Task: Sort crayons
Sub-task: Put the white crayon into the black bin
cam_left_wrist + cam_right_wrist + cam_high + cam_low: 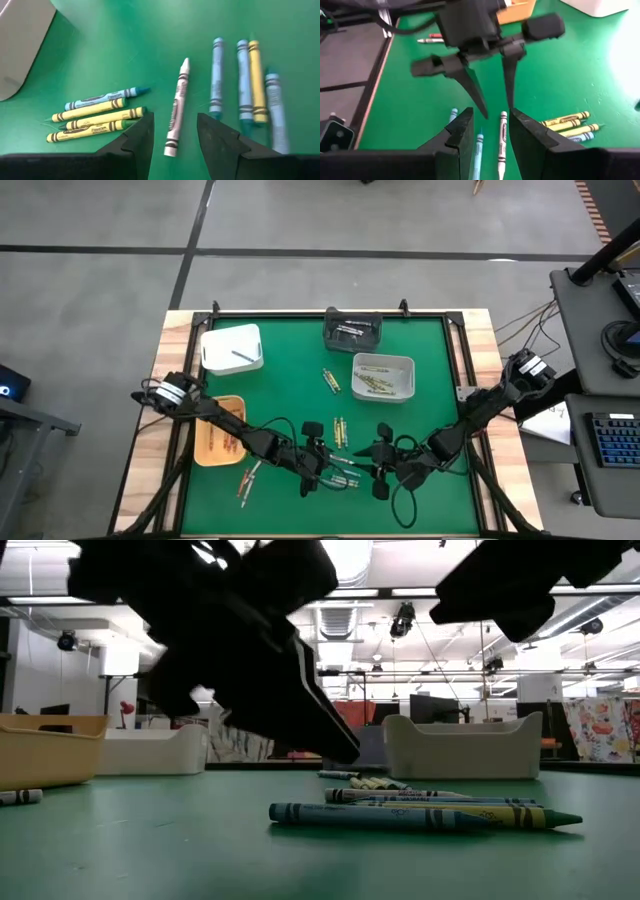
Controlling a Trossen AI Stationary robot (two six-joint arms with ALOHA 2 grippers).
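Centrally, white crayon lies loose on green worktop, between parted, empty jaws of left gripper; right gripper, likewise parted, empty, faces it; blue crayons beside; yellow crayons near.

High cam overhead, low cam table-level, wrist cams close, sharing white crayon.

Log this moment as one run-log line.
left gripper: open, straddling white crayon on mat | right gripper: open, facing it | held: nothing
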